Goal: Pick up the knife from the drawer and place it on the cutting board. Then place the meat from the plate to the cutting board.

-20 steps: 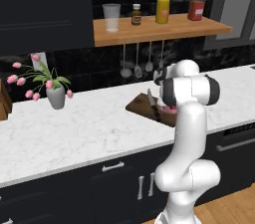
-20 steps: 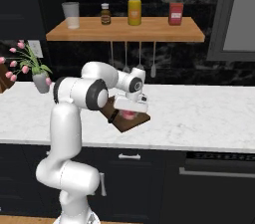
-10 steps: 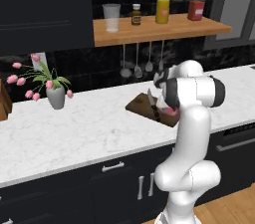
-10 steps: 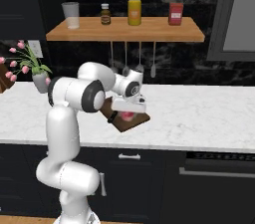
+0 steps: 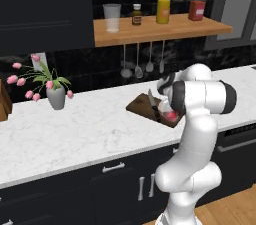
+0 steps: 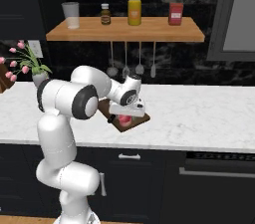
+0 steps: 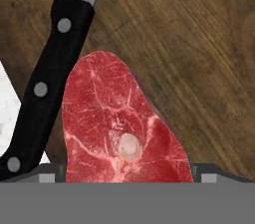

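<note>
Since a second ago the arm has lowered a touch toward the cutting board [image 6: 142,116], and the pincer [image 6: 125,114] stands spread wide around the meat.

The knife and the meat are on the cutting board, which sits on the marble worktop [image 5: 75,131] under the wooden shelf [image 5: 160,29]. The meat lies flat on the board, near the edge closest to the robot. From the hand view it sits right under the pincer, between the two finger tips [image 7: 47,173] that just peek up either side of it, not touching as far as I can see. The knife [image 7: 47,78] is on the board too, right beside the meat, handle nearly touching the steak's edge and poking off the board's edge over the worktop, blade pointing away toward the board's far side.

In the left base view you can spot the blade and a bit of red meat [image 5: 171,116] next to the white wrist.
</note>
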